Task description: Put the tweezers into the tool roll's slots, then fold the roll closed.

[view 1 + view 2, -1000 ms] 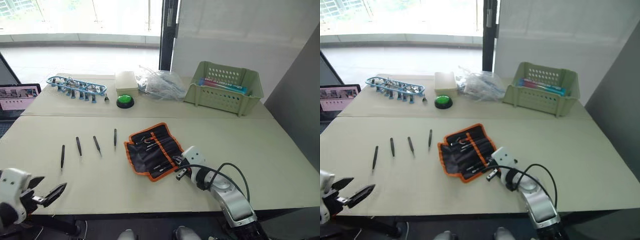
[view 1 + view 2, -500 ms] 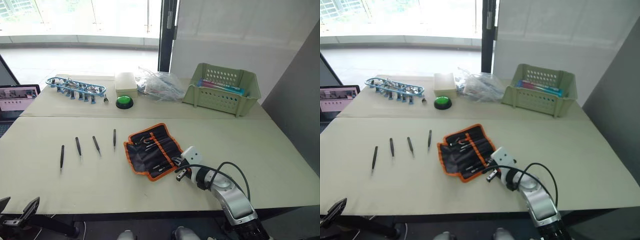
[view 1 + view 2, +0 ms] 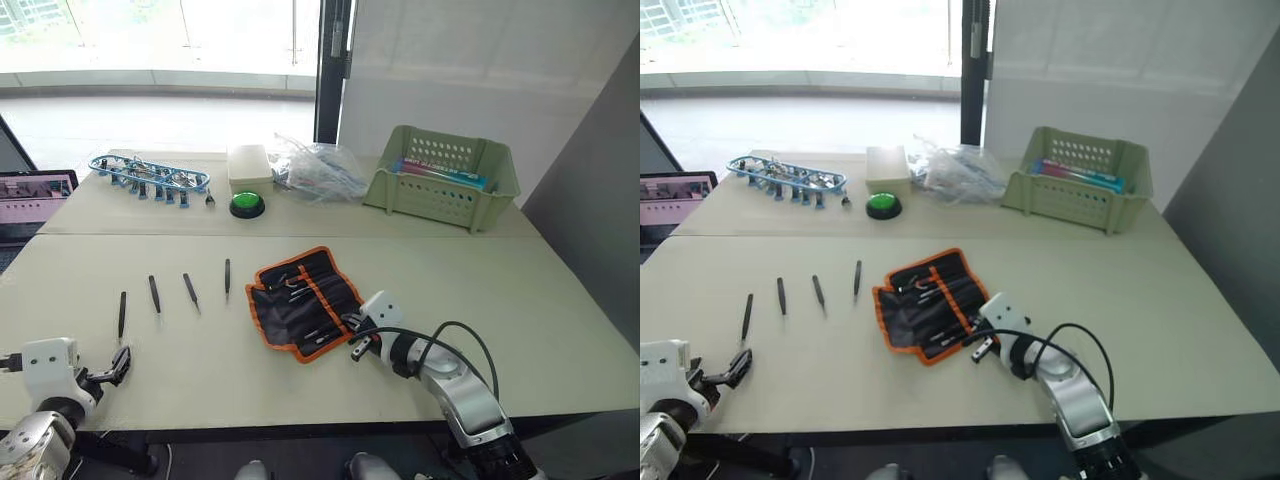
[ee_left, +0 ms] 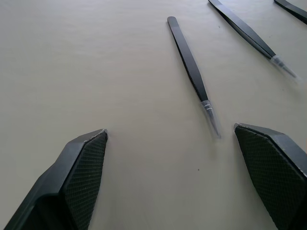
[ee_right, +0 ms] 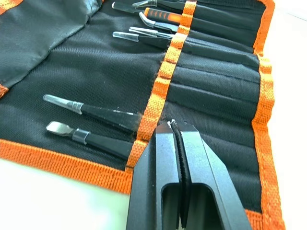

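The tool roll (image 3: 303, 300) lies open and flat at the table's middle, black with orange trim, several tools tucked in its slots (image 5: 120, 115). Several black tweezers lie in a row to its left, the leftmost (image 3: 122, 313) and the rightmost (image 3: 228, 276). My left gripper (image 3: 120, 367) is open just short of the leftmost tweezer (image 4: 192, 72), whose tip points between the fingers (image 4: 81, 167). My right gripper (image 3: 358, 345) is shut at the roll's near right edge, its tips (image 5: 171, 127) against the orange middle band.
At the back stand a green basket (image 3: 445, 178), a crumpled plastic bag (image 3: 320, 168), a green button (image 3: 246, 204), a white box (image 3: 250, 160) and a blue-clipped cable bundle (image 3: 150, 174). A laptop (image 3: 35, 195) sits at the far left.
My left gripper came down over the table toward the leftmost tweezer. The right gripper and the roll have stayed put.
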### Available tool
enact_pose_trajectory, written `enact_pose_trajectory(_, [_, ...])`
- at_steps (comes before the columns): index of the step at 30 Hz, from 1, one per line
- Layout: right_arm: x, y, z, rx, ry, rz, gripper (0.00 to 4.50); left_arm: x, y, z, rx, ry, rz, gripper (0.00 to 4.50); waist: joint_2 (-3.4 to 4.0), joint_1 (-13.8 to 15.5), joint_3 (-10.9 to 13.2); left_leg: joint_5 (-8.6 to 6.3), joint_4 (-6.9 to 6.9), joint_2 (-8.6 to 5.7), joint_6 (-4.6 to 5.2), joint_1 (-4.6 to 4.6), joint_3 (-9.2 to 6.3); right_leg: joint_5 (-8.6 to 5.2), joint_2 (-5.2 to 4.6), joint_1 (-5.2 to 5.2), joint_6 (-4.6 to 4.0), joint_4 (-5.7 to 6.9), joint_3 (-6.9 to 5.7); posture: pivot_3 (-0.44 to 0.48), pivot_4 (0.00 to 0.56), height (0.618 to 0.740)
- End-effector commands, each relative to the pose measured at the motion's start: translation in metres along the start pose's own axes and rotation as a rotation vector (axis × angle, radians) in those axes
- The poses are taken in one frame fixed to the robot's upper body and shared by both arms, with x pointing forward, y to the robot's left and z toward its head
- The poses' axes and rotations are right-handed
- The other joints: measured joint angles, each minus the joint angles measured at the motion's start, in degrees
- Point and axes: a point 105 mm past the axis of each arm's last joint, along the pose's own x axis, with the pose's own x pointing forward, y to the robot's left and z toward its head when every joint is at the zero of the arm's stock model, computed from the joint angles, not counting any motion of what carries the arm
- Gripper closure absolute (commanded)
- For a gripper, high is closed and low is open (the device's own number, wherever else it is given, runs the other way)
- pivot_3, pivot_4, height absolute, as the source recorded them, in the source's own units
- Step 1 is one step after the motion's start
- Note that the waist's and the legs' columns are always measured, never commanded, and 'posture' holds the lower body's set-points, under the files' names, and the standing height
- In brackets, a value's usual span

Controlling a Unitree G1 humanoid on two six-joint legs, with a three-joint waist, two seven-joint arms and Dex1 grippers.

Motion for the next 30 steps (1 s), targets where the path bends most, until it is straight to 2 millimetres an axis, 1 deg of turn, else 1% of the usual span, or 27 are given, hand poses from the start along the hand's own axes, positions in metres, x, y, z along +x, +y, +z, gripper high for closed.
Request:
enact_pose_trajectory(1, [-0.001,0.000,-0.008,0.013,0.028,-0.005,4.50,0.010,-0.005,-0.018,0.014,0.082,0.006,0.03,0.33,0.1,-0.1,0.00,0.00,-0.01,0.00,0.01,0.00,-0.01,0.00,0.00,0.02,0.00,0.00,0.000,0.150,0.738])
enact_pose_trajectory(2, [-0.001,0.000,-0.008,0.012,0.028,-0.007,4.50,0.012,-0.007,-0.021,0.008,0.100,0.001,0.03,0.44,0.2,-0.1,0.00,0.00,-0.02,0.00,0.07,0.00,-0.08,0.00,0.04,0.13,0.01,0.00,0.000,0.150,0.738])
enact_pose_trajectory(4, [-0.001,-0.001,-0.007,0.013,0.026,-0.013,4.50,0.015,-0.010,-0.023,-0.005,0.108,-0.006,0.59,0.65,0.4,-0.1,0.00,-0.02,-0.03,0.00,0.17,0.00,-0.17,0.00,0.13,0.27,0.01,0.00,0.000,0.150,0.738])
enact_pose_trajectory(6, [-0.001,-0.001,-0.007,0.013,0.024,-0.017,4.50,0.017,-0.012,-0.024,-0.015,0.106,-0.018,1.17,0.76,0.4,-0.1,0.00,-0.04,-0.03,0.00,0.32,-0.01,-0.28,0.00,0.30,0.09,0.01,0.00,0.000,0.150,0.738])
enact_pose_trajectory(11, [-0.002,-0.001,-0.006,0.016,0.023,-0.025,4.50,0.023,-0.017,-0.023,-0.027,0.096,-0.035,2.87,0.86,0.3,-0.1,-0.01,-0.04,-0.05,-0.01,0.55,-0.02,-0.34,-0.01,0.55,-0.01,-0.01,0.01,0.000,0.150,0.738])
enact_pose_trajectory(13, [-0.003,-0.002,-0.007,0.015,0.024,-0.027,4.50,0.024,-0.018,-0.022,-0.027,0.093,-0.036,3.48,0.87,0.4,-0.1,-0.01,-0.04,-0.05,-0.02,0.59,-0.03,-0.35,-0.02,0.62,-0.01,-0.03,0.01,0.000,0.150,0.738])
enact_pose_trajectory(15, [-0.004,-0.002,-0.007,0.016,0.024,-0.029,4.50,0.025,-0.017,-0.021,-0.027,0.085,-0.036,4.20,0.88,0.4,-0.1,-0.01,-0.04,-0.05,-0.02,0.61,-0.03,-0.35,-0.03,0.67,0.00,-0.05,0.00,0.000,0.150,0.738])
enact_pose_trajectory(16, [-0.004,-0.002,-0.007,0.016,0.024,-0.029,4.50,0.026,-0.016,-0.019,-0.023,0.076,-0.035,4.48,0.88,0.5,-0.1,-0.01,-0.04,-0.05,-0.02,0.61,-0.04,-0.36,-0.04,0.67,0.01,-0.07,0.00,0.000,0.150,0.738])
enact_pose_trajectory(18, [-0.004,-0.003,-0.007,0.016,0.025,-0.030,4.50,0.026,-0.015,-0.011,-0.004,0.047,-0.039,4.48,0.90,0.5,-0.1,-0.02,-0.04,-0.06,-0.02,0.62,-0.03,-0.36,-0.07,0.70,0.02,-0.09,0.00,0.000,0.150,0.738])
enact_pose_trajectory(20, [-0.004,-0.002,-0.007,0.016,0.025,-0.030,4.50,0.025,-0.014,0.002,0.041,0.000,-0.043,4.48,0.88,0.5,-0.1,-0.03,-0.04,-0.05,-0.05,0.60,-0.05,-0.36,-0.07,0.69,0.01,-0.10,-0.02,0.000,0.150,0.738])
enact_pose_trajectory(22, [-0.004,-0.002,-0.007,0.017,0.025,-0.031,4.50,0.022,-0.017,0.021,0.088,-0.073,-0.069,4.48,0.80,0.5,0.0,-0.10,-0.04,-0.04,-0.16,0.56,-0.08,-0.37,-0.07,0.65,0.01,-0.11,-0.02,0.000,0.150,0.738])
enact_pose_trajectory(23, [-0.004,-0.002,-0.007,0.018,0.026,-0.032,4.50,0.020,-0.022,0.039,0.134,-0.137,-0.096,4.48,0.68,0.5,0.0,-0.17,-0.04,-0.04,-0.29,0.53,-0.07,-0.37,-0.07,0.63,0.01,-0.12,-0.02,0.000,0.150,0.738])
enact_pose_trajectory(25, [-0.004,-0.002,-0.007,0.019,0.027,-0.033,4.50,0.016,-0.029,0.061,0.198,-0.218,-0.136,4.48,0.34,0.4,0.2,-0.17,-0.04,0.00,-0.29,0.35,-0.08,-0.36,-0.05,0.44,-0.01,-0.13,-0.04,0.000,0.150,0.738])
enact_pose_trajectory(27, [-0.004,-0.002,-0.007,0.019,0.028,-0.033,4.50,0.014,-0.042,0.082,0.247,-0.292,-0.196,4.48,0.12,0.4,0.2,-0.15,-0.04,0.02,-0.25,0.10,-0.08,-0.29,-0.03,0.15,-0.09,-0.11,-0.04,0.000,0.150,0.738])
enact_pose_trajectory(28, [-0.004,-0.002,-0.007,0.019,0.028,-0.034,4.50,0.012,-0.057,0.093,0.309,-0.328,-0.274,4.48,0.08,0.4,0.2,-0.03,-0.04,0.01,-0.06,-0.02,-0.07,-0.27,-0.04,0.03,-0.09,-0.11,-0.04,0.000,0.150,0.738])
enact_pose_trajectory(30, [-0.004,-0.003,-0.007,0.019,0.028,-0.036,4.50,0.009,-0.092,0.105,0.374,-0.358,-0.453,4.48,0.05,0.6,0.2,0.00,-0.04,-0.01,-0.02,-0.22,-0.02,-0.08,-0.06,-0.13,-0.07,-0.14,-0.04,0.000,0.150,0.738])
